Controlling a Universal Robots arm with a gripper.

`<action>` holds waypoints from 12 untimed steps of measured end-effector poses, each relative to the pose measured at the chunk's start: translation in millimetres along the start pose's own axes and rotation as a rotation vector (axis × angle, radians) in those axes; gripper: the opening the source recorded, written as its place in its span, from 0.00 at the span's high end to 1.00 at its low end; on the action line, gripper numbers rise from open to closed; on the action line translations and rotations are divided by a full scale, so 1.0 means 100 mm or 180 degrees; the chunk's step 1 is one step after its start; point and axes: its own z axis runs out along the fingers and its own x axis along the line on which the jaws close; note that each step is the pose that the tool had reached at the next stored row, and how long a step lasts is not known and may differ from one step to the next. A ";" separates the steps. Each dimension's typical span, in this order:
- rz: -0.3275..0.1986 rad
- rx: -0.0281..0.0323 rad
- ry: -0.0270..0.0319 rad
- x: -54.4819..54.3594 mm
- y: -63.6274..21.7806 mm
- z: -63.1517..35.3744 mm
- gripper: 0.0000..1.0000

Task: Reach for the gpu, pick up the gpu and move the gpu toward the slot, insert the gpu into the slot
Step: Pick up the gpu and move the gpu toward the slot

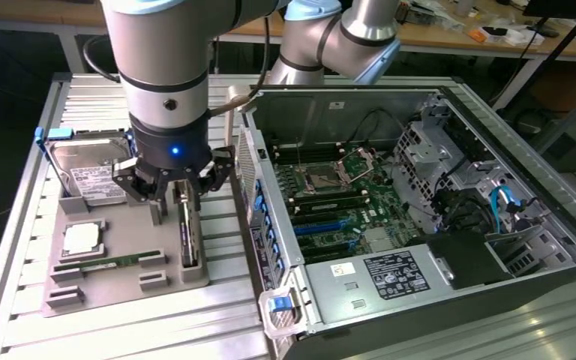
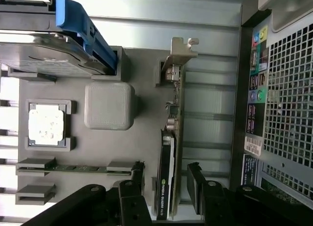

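Gpu (image 1: 188, 238), a thin flat dark circuit card with a silver metal bracket at one end, stands on its long edge in a groove of the grey moulded holder tray (image 1: 118, 294), along the tray's side toward the exterior view's right. Working across that tray from the exterior view's left, I see a silver boxy hard drive (image 1: 88, 176) with a blue handle propped at the tray's far corner. Nearer than it a square silver processor chip (image 1: 83, 240) lies flat in its pocket, and a small green memory stick (image 1: 108, 262) sits on edge near the tray's front. Over the tray's gpu groove hangs the black gripper (image 1: 183, 196). On my wrist feed its jaws are spread, one finger (image 2: 134, 187) on each side of the gpu (image 2: 171, 152), and a gap shows by the far finger. Just beyond the tray toward the exterior view's right lies the open silver computer case (image 1: 348, 91). On its green board is the slot (image 1: 324, 223), a long narrow blue plastic strip, well apart from the tray.
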 end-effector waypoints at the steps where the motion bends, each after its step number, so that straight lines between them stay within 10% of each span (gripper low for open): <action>1: 0.0000 0.0000 0.0000 0.00 -0.004 0.017 0.52; 12: 0.0126 0.0001 -0.0005 -0.01 -0.018 0.185 0.52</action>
